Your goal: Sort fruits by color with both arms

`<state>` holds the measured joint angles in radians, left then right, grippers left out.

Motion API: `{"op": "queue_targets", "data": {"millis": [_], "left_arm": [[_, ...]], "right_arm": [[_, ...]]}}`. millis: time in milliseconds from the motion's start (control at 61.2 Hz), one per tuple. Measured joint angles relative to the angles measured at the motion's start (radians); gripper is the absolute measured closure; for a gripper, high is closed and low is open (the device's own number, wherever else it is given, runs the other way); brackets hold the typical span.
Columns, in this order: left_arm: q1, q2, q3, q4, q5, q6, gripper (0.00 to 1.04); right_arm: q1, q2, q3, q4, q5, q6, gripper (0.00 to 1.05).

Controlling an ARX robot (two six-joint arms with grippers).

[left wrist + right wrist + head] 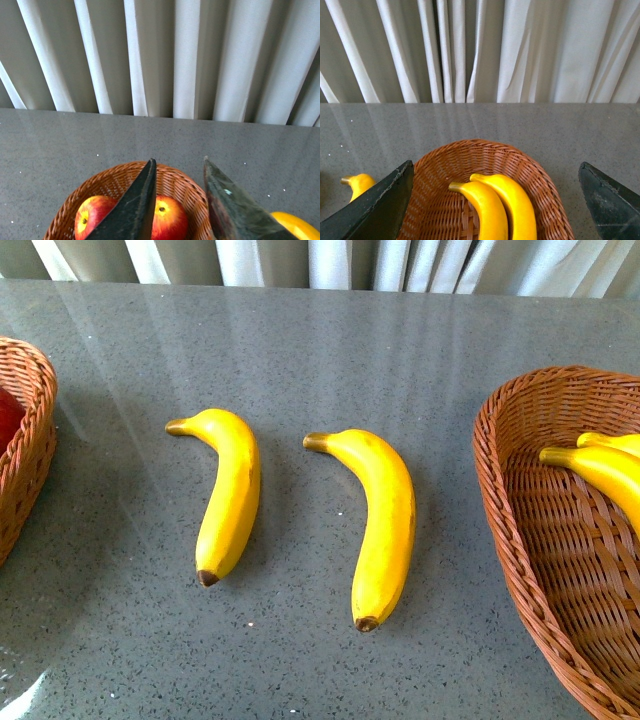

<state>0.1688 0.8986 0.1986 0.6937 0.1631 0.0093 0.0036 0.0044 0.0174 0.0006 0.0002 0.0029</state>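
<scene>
Right gripper hovers over the banana basket, jaws wide, apparently empty. Left gripper, jaws narrower, hangs over two apples. Two loose bananas lie on the table beside that basket.

Two loose bananas lie parallel on the table — basketed bananas and red apples sit in separate baskets.

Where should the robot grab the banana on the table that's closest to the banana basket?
Probably its thick middle, coming straight down from above. The banana lies flat on the table with nothing touching it, pointing roughly front to back, so jaws closing side to side span its narrow width. The tapered tips would likely slip.
</scene>
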Motion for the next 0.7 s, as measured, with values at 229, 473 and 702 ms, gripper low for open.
{"op": "queue_targets", "data": {"millis": [229,473,702], "left_arm": [[-0.059,-0.139,-0.082,-0.060,-0.058,-0.006,1.03],[-0.164,-0.278,-0.132,-0.145,-0.156,-0.007,1.03],[-0.167,-0.385,-0.187,-0.189,-0.164,-0.007,1.03]], "right_arm": [[0.000,0.000,0.000,0.000,0.000,0.000,0.09],[0.000,0.000,0.000,0.000,0.000,0.000,0.09],[0.000,0.000,0.000,0.000,0.000,0.000,0.09]]}}
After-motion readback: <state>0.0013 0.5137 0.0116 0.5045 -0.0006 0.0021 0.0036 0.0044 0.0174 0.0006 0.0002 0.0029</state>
